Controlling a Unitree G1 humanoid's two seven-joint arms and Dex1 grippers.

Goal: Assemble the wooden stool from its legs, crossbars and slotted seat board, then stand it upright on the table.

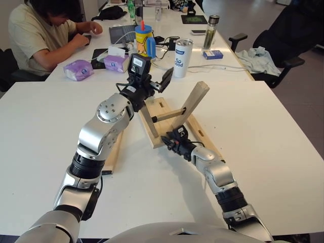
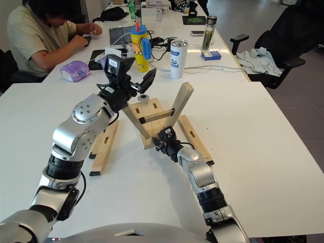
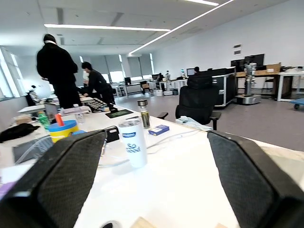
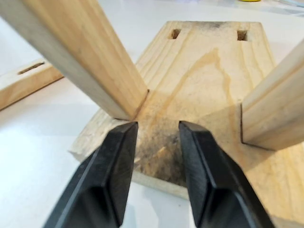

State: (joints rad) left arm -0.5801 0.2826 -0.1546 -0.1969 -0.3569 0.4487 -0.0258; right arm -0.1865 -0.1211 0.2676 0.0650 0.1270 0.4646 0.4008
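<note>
The slotted seat board [image 2: 152, 114] lies flat at mid-table. Two wooden legs stand tilted in it as a V: the left leg [image 2: 135, 121] and the right leg [image 2: 179, 104], joined by a crossbar [image 2: 158, 116]. My left gripper [image 2: 136, 86] hovers open at the top of the left leg; its fingers [image 3: 61, 180] are spread wide with nothing between them. My right gripper [image 4: 156, 128] is mostly shut at the board's near edge [image 4: 190, 156], low between the two leg bases, also seen at the right gripper [image 1: 174, 139].
Loose slotted wooden pieces lie flat either side of the board: one on the left [image 2: 104, 144], one on the right [image 2: 195, 136]. Behind, on the far table, stand a white tumbler [image 1: 182, 56], a yellow cup [image 1: 144, 40] and tissue packs [image 1: 78, 70].
</note>
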